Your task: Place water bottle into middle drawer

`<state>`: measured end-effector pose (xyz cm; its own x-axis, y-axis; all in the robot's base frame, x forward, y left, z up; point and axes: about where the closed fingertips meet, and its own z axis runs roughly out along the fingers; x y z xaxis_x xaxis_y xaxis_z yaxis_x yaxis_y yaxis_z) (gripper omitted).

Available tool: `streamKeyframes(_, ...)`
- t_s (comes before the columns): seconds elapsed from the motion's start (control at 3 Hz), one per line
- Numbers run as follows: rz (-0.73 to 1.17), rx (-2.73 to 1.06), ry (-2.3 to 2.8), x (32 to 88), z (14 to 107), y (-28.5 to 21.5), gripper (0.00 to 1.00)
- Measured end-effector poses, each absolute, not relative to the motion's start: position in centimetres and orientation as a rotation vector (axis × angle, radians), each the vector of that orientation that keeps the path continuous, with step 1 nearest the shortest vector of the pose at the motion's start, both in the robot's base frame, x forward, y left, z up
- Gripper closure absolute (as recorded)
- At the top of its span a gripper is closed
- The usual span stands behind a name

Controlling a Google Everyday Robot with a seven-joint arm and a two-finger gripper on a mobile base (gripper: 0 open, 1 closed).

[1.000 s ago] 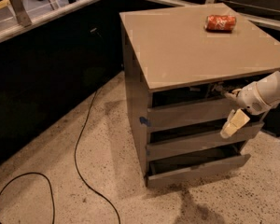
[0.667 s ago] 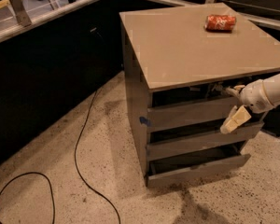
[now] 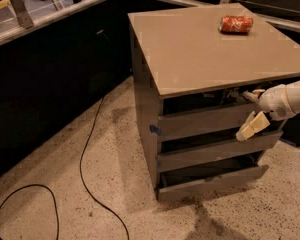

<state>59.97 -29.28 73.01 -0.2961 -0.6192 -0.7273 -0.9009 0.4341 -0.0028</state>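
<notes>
The water bottle is not in view. The brown drawer cabinet [image 3: 150,109] stands in the middle, with three drawers on its front. The middle drawer [image 3: 210,153] is pushed in, with a dark gap above it. My gripper [image 3: 250,111] is at the right end of the cabinet front, in front of the top drawer [image 3: 200,122]. It is open and empty: one cream finger [image 3: 252,126] points down towards the middle drawer, and the other is at the top drawer's upper edge.
A red soda can [image 3: 236,24] lies on its side near the back edge of the cabinet top [image 3: 205,44]. The bottom drawer [image 3: 210,182] sticks out a little. A black cable [image 3: 85,154] runs over the speckled floor on the left. Dark counters line the back.
My gripper has shifted slightly up and to the right along the cabinet front. Nothing else has moved.
</notes>
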Motion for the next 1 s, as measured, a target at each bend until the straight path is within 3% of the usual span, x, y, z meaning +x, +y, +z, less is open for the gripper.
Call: streamKeyframes(1.0,0.746,-1.047,2.077,61.2,69.7,-28.1,0.0)
